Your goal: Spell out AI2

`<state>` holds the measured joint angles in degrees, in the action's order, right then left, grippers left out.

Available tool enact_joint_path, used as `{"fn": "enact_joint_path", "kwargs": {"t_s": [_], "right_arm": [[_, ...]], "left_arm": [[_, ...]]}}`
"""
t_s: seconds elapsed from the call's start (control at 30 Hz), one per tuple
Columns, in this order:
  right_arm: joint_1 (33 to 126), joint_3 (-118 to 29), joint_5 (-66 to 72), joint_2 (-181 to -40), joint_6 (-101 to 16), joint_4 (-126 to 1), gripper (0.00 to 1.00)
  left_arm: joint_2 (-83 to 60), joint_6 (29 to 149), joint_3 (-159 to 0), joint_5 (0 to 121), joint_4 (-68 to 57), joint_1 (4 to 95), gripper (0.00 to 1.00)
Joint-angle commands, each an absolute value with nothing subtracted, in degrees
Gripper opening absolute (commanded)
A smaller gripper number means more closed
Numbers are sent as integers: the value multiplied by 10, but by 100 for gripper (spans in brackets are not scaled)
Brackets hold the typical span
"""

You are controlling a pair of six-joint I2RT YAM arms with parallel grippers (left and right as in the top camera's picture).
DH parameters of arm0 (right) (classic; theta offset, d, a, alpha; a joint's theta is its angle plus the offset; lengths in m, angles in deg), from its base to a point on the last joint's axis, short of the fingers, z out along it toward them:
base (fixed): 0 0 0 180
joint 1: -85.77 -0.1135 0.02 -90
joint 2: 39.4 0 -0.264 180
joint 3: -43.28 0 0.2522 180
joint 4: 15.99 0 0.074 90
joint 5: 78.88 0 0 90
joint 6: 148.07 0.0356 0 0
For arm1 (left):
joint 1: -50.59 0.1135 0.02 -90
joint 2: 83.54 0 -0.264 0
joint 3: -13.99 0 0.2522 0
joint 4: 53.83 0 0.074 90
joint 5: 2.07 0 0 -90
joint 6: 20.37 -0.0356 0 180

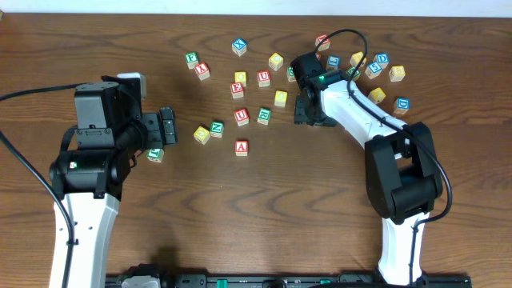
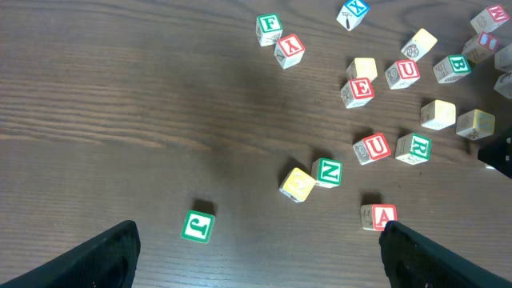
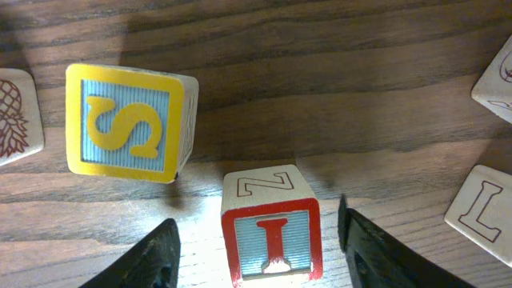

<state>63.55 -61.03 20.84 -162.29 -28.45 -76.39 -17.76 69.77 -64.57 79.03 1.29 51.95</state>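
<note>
Wooden and red-lettered, the A cube [image 1: 242,147] lies among the nearest to the arm bases, on its own, letter up. Left of the A cube, the left gripper [image 1: 166,126] hangs with jaws spread wide and nothing between them. Its wrist view cuts off both fingers [image 2: 104,256] at the bottom edge. Beyond the A cube and to its right, the right gripper [image 3: 258,232] straddles the I cube [image 3: 272,236], jaws about half apart, with a strip of table [image 3: 360,96] showing on either side. From overhead that cube is hidden under the gripper. Farther from the A cube, blue-printed cubes [image 1: 382,58] sit at the back right. Their characters are too small to read, so the 2 cannot be picked out.
</note>
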Motion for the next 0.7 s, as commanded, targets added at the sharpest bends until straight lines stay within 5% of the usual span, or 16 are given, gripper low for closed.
{"fn": "enact_joint_path", "kwargs": {"t_s": [0.0,0.3,0.67], "right_arm": [[635,-608,217,-1623,-272,-761,54],[635,-608,214,-1623,-268,-758,25],[635,-608,204,-1623,-269,-758,21]], "left_arm": [[-180,696,-661,787,13,522,94],[-180,696,-661,787,13,522,94],[-180,696,-661,787,13,522,94]]}}
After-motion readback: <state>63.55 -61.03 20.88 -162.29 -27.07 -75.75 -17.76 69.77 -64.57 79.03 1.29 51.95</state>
